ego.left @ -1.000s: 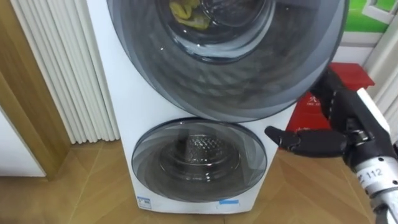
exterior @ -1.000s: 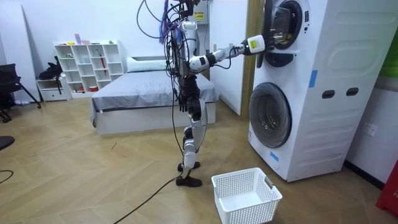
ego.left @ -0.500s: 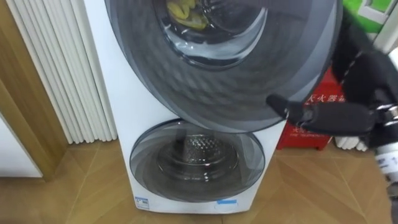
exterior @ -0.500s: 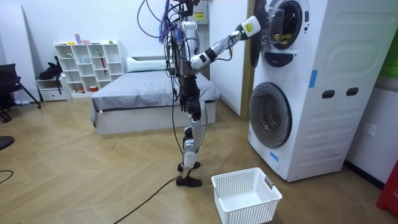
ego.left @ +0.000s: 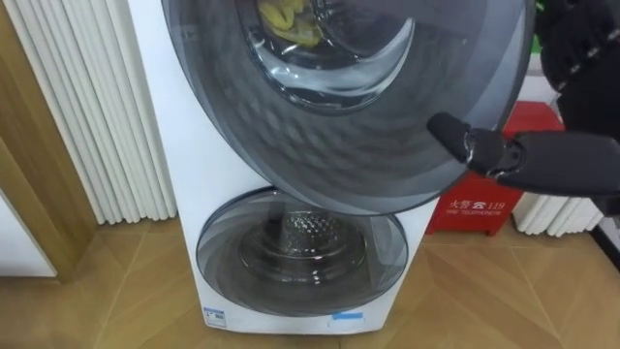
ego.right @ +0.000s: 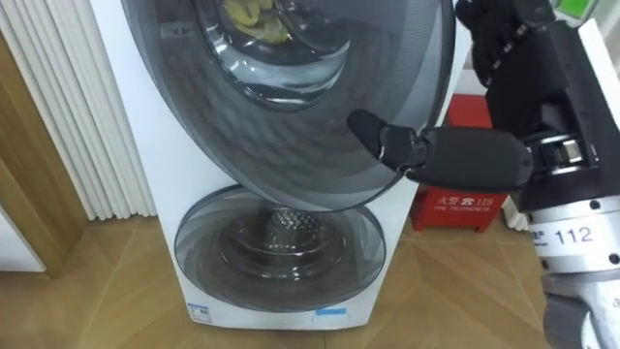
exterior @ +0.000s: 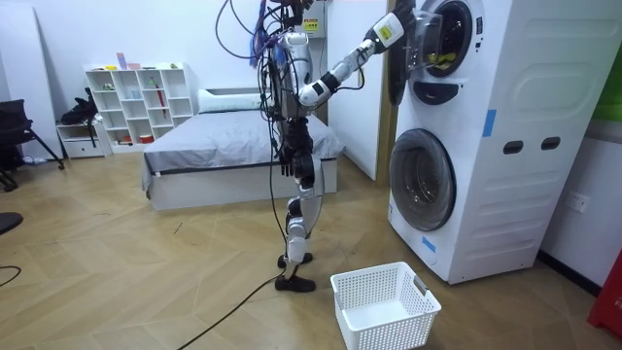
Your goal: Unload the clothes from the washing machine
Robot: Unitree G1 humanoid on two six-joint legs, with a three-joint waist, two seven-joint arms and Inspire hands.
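Wood-floored laundry corner: my right hand point(ego.right: 484, 157) is open at the round grey glass door point(ego.left: 349, 126); a slip could swing it shut over the yellow clothes point(ego.left: 286, 19).

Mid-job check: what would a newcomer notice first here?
The big dark upper door, swung open, with the right hand at its right edge. Behind it, yellow clothes lie in the upper drum; a white basket stands on the floor before the machine.
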